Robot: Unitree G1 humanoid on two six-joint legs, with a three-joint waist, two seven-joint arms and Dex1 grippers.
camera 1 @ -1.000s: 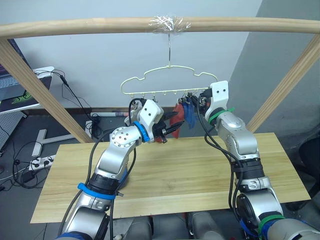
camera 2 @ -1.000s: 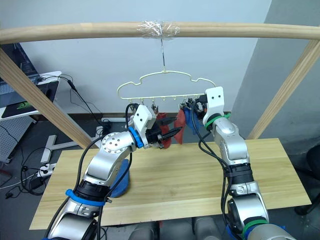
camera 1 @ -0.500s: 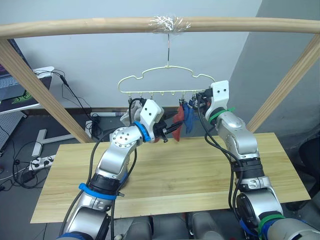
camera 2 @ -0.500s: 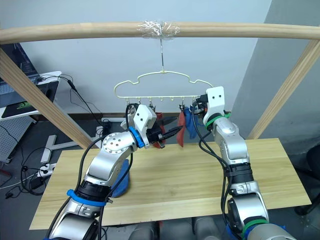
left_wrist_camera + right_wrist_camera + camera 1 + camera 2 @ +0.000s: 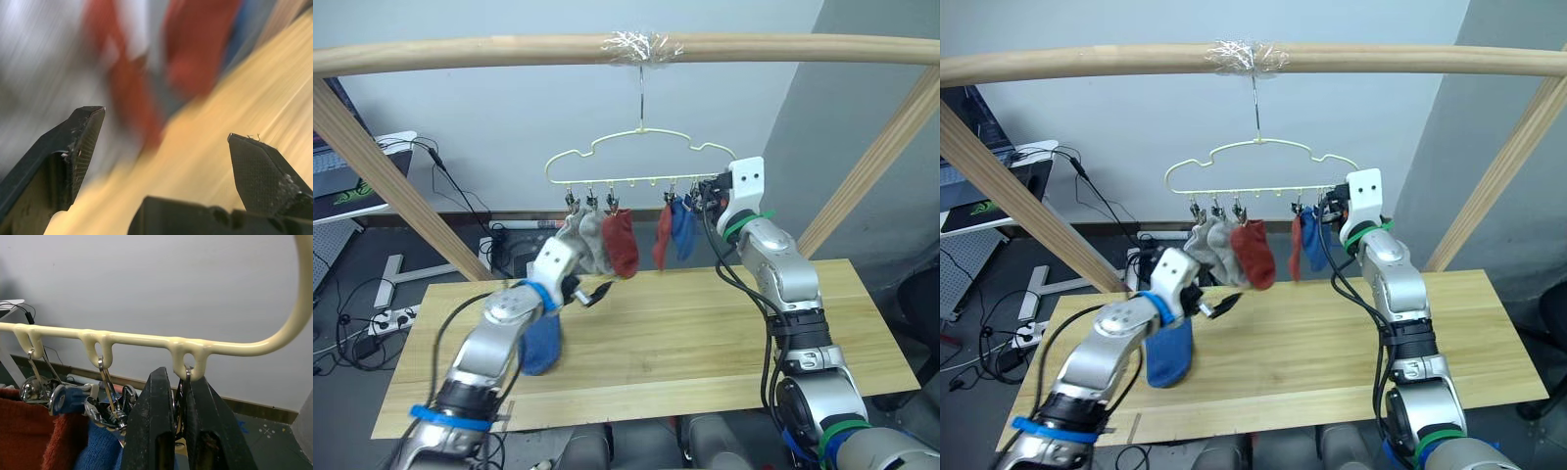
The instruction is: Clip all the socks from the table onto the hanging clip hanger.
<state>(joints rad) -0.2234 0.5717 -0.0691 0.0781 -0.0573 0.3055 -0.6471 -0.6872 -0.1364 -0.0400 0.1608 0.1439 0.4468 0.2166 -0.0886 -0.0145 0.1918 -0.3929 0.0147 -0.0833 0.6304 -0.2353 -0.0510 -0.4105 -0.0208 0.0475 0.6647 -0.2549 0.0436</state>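
The socks hang mostly from the clip hanger (image 5: 641, 157), which dangles by its metal hook from the wooden pole (image 5: 509, 49) above the far edge of the worktop (image 5: 705, 343). From left to right along its row of clips: two light grey socks (image 5: 585, 240), a rust red sock (image 5: 621, 243), a second rust red sock (image 5: 661, 237) seen edge-on, then a blue sock (image 5: 683, 231). The other blue sock (image 5: 540, 343) is not clipped — it sits low on the left, partly hidden behind the left arm, so whether it rests flat on the worktop cannot be told.

The left gripper (image 5: 597, 293) is over the left part of the worktop, below the grey socks, its jaws spread wide and holding nothing. The right gripper (image 5: 180, 431) is up at the hanger's right end, its two fingers (image 5: 154, 426) pressed close together around the last clip (image 5: 182, 399) under the rightmost loop — just beside the clipped blue sock.
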